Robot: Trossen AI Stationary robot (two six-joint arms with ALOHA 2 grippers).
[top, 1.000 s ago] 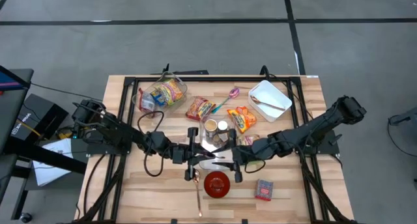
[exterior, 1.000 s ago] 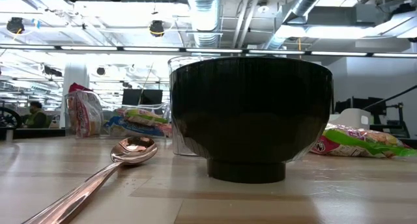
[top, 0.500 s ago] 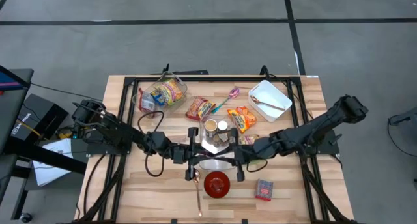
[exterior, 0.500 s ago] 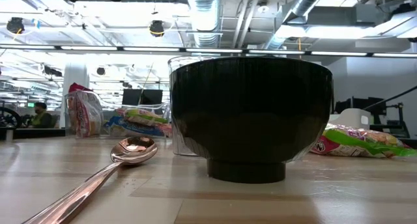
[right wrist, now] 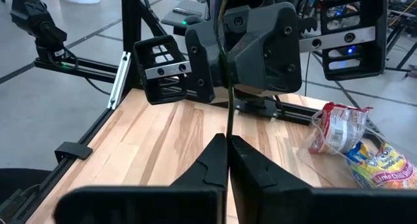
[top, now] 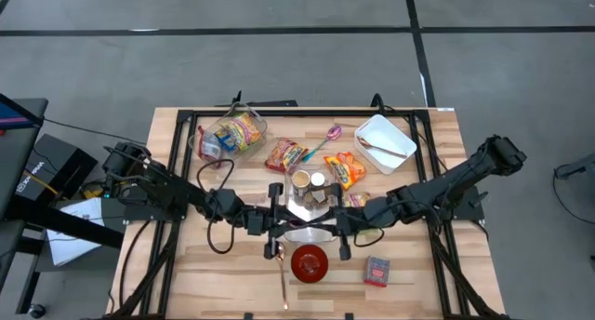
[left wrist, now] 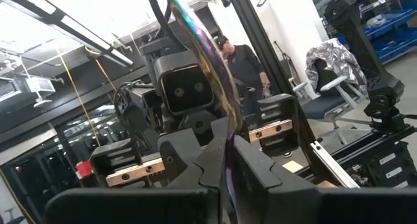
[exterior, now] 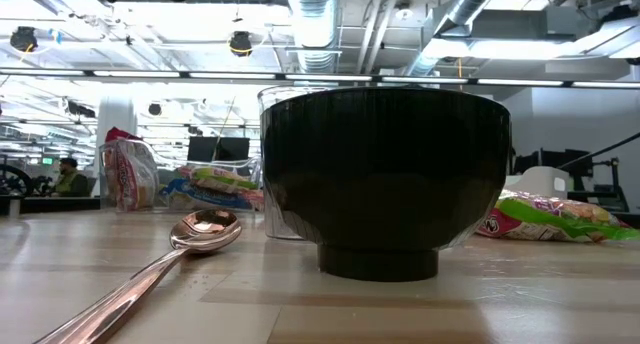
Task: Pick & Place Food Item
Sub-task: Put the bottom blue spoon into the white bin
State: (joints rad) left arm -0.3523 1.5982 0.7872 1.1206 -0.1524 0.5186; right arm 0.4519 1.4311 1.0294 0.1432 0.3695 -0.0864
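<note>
A shiny, iridescent spoon is what both arms grip; a see-through bin (top: 307,208) sits at the middle of the table (top: 186,264), with a few round-topped food items showing inside it. The spoon reaches between the two tools.

From 9 o'clock the left tool (top: 276,229) reaches in, its fingers pressed together on the spoon. In the left wrist view the spoon (left wrist: 202,48) rises as a thin, shiny strip from between the dark fingers. The right tool (top: 337,229) comes from 3 o'clock and is likewise clamped on the spoon. In the right wrist view the spoon shows as a thin line (right wrist: 229,107) running from its closed fingers to the opposite tool. The two tools face each other, close but apart.

Just beyond them at 6 o'clock stands a red bowl (top: 310,262), upright, and it fills the low view as a dark shape. A copper-coloured spoon (exterior: 205,229) lies beside the bowl, on its 9 o'clock side.

Farther off:
- a white tray (top: 384,141) at 1 o'clock, with a utensil lying in it
- a clear container of snack packs (top: 232,134) at 11 o'clock
- two loose snack packets (top: 286,155) and (top: 346,169) near 12 o'clock
- a small red packet (top: 376,271) at 4 o'clock — flat on the wood
</note>
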